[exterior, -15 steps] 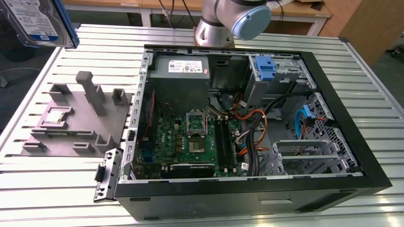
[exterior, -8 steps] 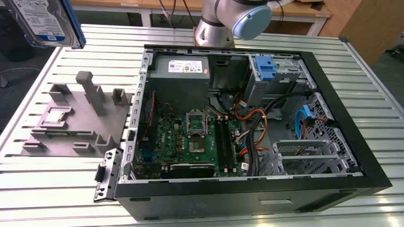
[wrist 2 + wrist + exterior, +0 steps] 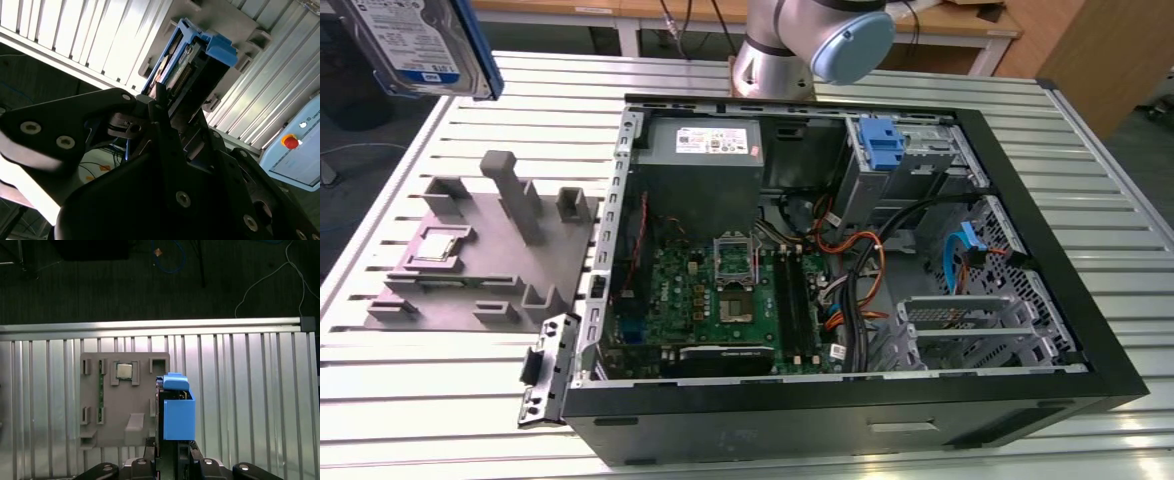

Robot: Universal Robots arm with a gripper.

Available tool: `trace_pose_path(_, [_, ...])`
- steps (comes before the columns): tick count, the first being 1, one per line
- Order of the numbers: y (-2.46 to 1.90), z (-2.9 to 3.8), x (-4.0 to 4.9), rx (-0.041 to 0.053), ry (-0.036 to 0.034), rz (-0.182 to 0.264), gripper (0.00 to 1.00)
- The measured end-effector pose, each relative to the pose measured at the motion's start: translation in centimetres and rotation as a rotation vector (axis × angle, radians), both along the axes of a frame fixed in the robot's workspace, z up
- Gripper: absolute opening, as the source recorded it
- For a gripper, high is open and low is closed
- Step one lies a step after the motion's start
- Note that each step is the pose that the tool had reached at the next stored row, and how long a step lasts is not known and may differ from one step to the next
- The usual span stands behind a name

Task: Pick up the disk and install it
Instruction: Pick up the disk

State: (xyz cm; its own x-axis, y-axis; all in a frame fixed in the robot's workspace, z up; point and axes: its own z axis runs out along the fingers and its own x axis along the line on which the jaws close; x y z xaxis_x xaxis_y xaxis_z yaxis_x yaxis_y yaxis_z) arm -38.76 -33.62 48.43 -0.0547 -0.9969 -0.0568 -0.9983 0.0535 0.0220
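The disk (image 3: 414,45), a silver-grey drive with a blue-and-white label in a blue bracket, hangs high above the table at the exterior view's far left. In both wrist views it stands edge-on, the disk (image 3: 176,410) held over the grey fixture (image 3: 122,400) and the disk (image 3: 192,65) with its connector edge showing. My gripper (image 3: 172,450) is shut on its upper end, and the dark gripper (image 3: 167,107) clamps it from both sides.
An open computer case (image 3: 1067,330) lies on the slatted aluminium table (image 3: 440,380), with a motherboard (image 3: 720,300), cables and a power supply (image 3: 707,150). A blue bracket (image 3: 883,145) sits in the far drive bay. The grey fixture (image 3: 480,250) lies beside the case on the exterior view's left, holding a chip (image 3: 124,371).
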Motion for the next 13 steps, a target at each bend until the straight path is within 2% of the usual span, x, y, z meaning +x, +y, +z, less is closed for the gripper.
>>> trace_pose_path(5, [0.0, 0.0, 0.36, 0.0, 0.0001, 0.0, 0.35])
trace_pose_path(13, [0.0, 0.0, 1.88, 0.0, 0.0012, 0.0, 0.35])
